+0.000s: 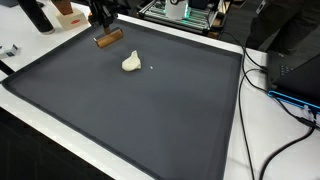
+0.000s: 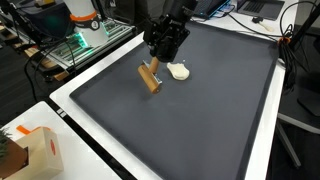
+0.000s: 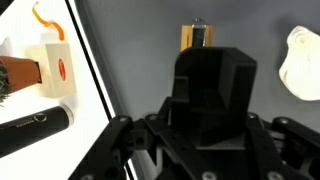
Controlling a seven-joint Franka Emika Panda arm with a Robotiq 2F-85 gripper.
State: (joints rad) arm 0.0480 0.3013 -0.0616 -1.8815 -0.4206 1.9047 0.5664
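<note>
- At the far left part of the dark mat (image 1: 150, 120), the gripper (image 1: 103, 27) holds a small wooden roller by its handle.
- Finger state: closed on the handle. The gripper housing fills the wrist view and hides the tips. Only part of the roller (image 3: 195, 38) shows beyond it.
- Roller attitude: in an exterior view it is tilted (image 2: 150, 77), one end up toward the gripper (image 2: 157, 58). Whether its lower end touches the mat cannot be told.
- Neighbour: a white lump (image 2: 179, 71) lies on the mat just to the right of the roller, near but apart from it.
- Off the mat, on the white table (image 3: 85, 100) to the left, stand a red-labelled box (image 3: 55, 65) and a black cylinder (image 3: 35, 125), well apart from the roller.
- Assessment: the hold is on the roller's handle.
- Good practice is to seat the fingers squarely across the roller's handle, and to move slowly so that it does not swing or slip.
- Any sideways travel should stay clear of the white lump.
</note>
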